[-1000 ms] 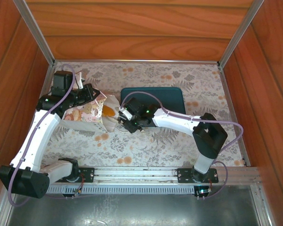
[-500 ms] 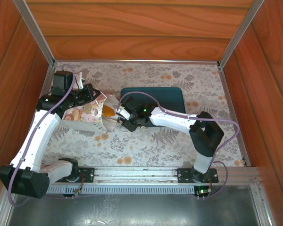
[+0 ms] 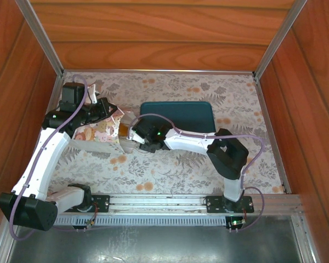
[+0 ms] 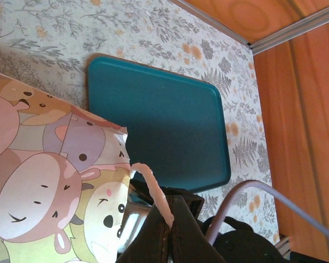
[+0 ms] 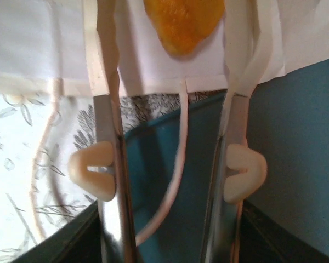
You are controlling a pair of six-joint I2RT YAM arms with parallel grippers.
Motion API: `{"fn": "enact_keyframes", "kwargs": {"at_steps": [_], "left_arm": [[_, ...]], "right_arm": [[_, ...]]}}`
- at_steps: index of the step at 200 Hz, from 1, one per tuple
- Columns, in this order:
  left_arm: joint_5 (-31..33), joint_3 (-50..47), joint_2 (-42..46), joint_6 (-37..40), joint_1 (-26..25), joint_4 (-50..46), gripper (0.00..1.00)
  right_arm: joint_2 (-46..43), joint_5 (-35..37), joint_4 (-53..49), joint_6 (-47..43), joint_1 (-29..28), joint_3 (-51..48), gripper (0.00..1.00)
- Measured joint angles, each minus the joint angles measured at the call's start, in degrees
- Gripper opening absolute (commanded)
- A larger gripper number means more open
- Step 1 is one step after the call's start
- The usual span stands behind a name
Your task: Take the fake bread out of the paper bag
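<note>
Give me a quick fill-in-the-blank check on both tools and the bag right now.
The left tool is shut on the cord ____ of the bag.
The right tool reaches into the bag's mouth with its jaws ____.
Just ahead of the right tool, inside the bag, lies a golden piece of ____.
Missing words: handle; open; bread.

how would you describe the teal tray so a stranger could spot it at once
Start from the pale floral tablecloth inside the wooden-walled enclosure and look just beyond its middle. There, right of the cartoon-printed paper bag, lies a flat dark teal rectangular tray with rounded corners. Unlike the patterned cloth and bag, it is plain and single-coloured.
</note>
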State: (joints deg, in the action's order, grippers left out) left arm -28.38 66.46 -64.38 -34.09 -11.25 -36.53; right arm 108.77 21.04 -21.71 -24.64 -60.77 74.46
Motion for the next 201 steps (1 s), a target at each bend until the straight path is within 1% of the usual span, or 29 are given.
{"fn": "enact_keyframes", "kwargs": {"at_steps": [9,20,55,79,98,129,143,158,174,201], "left_arm": [[-0.02,0.00,0.00,0.07,0.00,0.00,0.00],[-0.04,0.00,0.04,0.22,0.00,0.00,0.00],[0.11,0.00,0.98,0.90,0.00,-0.24,0.00],[0.26,0.00,1.90,1.18,0.00,-0.37,0.00],[0.28,0.02,2.03,1.31,0.00,-0.37,0.00],[0.55,0.04,2.05,1.53,0.00,-0.39,0.00],[0.66,0.04,2.08,1.55,0.00,-0.39,0.00],[0.68,0.04,2.27,1.55,0.00,-0.37,0.00],[0.68,0.04,2.62,1.53,0.00,-0.35,0.00],[0.68,0.04,3.52,1.46,0.00,-0.11,0.00]], "right_arm": [[-0.07,0.92,-0.11,-0.31,-0.02,0.00,0.45],[-0.26,1.68,-0.11,-0.52,-0.13,0.00,0.43],[-3.06,2.89,-2.49,1.46,-0.83,0.00,0.41],[-6.69,2.58,-6.67,4.83,-1.11,0.20,0.40],[-7.96,0.76,-11.02,8.28,-1.09,1.29,0.40],[-8.44,-4.28,-16.61,15.50,-0.59,2.03,0.39],[-8.98,-7.58,-18.56,19.50,-0.04,2.03,0.37],[-10.43,-11.37,-19.43,23.08,0.87,1.88,0.37],[-14.10,-16.09,-19.10,26.86,2.16,0.61,0.37],[-22.82,-24.06,-16.48,32.57,4.22,-4.13,0.38]]}}
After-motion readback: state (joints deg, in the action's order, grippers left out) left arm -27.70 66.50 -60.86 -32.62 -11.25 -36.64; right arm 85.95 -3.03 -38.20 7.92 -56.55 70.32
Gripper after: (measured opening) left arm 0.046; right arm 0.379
